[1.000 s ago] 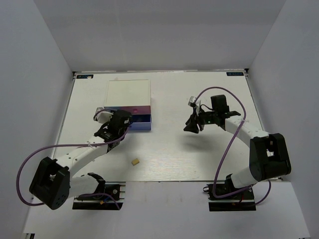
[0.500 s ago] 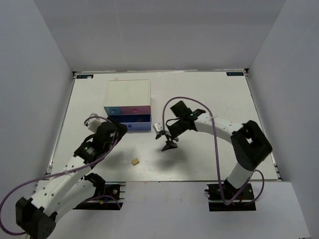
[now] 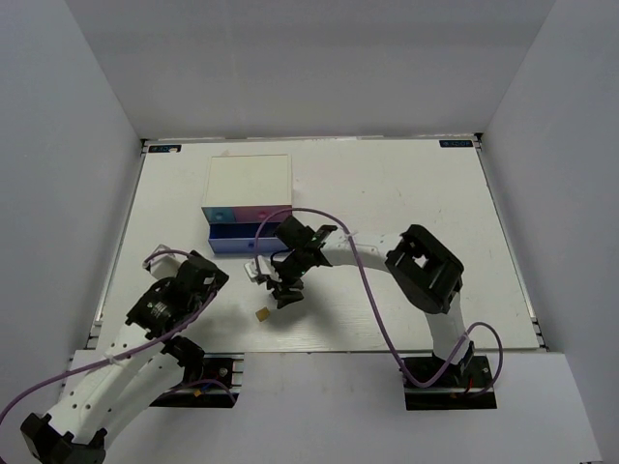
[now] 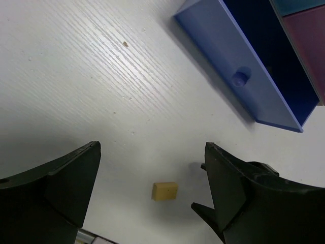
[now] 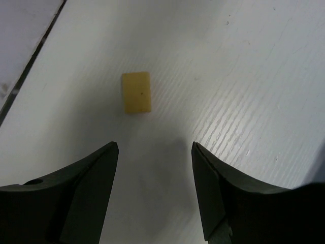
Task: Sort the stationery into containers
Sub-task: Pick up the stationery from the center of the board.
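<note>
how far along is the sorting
Only a tan eraser lies loose on the table, so most looks sorted. The blue drawer stands pulled out, contents unseen. Nothing is held: the right gripper hovers open near the eraser, the left gripper open too. Remaining: eraser into a drawer, drawer shut.

Top external: high behind the near edge of the table (image 3: 406, 193), looking down on all of it, far off.
Left wrist: low, angled down toward the blue drawer (image 4: 238, 76).
Right wrist: closest, angled steeply down.
Shared: tan eraser (image 5: 136, 92), all three views.

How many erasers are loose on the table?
1: a tan eraser near the front edge, beside the right hand; more may be hidden in the open blue drawer.
</note>
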{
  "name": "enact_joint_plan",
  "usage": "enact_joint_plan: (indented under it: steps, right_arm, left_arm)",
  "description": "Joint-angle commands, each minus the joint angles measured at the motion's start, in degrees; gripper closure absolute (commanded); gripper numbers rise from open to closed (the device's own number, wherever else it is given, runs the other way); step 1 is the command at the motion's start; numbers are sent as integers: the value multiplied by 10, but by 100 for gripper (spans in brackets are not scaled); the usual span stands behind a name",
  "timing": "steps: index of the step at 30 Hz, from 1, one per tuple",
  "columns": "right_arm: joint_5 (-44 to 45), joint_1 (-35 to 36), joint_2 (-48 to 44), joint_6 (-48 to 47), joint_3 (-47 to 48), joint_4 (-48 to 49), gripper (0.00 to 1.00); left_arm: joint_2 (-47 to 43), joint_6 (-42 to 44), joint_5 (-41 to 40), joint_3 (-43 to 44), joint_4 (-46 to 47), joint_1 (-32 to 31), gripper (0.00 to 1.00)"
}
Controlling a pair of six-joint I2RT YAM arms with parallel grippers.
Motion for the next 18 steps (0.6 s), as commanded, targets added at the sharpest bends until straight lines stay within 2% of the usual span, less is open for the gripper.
enact_joint_plan:
  steps: [1, 12, 15, 16, 18]
  right_arm:
    - [22, 25, 20, 50, 31, 30, 34]
    - [68, 86, 44, 102, 15, 75, 34]
    - [94, 92, 49, 120, 15, 89, 44]
    - [98, 93, 52, 125, 16, 90, 52]
    - [109, 92, 53, 129, 15, 90, 62]
  left_arm:
    - [-8, -9, -23, 26, -51, 2, 6]
    - [-41, -15, -28, 42, -81, -4, 6]
    - [-70, -35, -41, 42, -96, -4, 6]
    - [-78, -41, -46, 42, -96, -4, 6]
    - [-98, -47, -46, 42, -102, -4, 6]
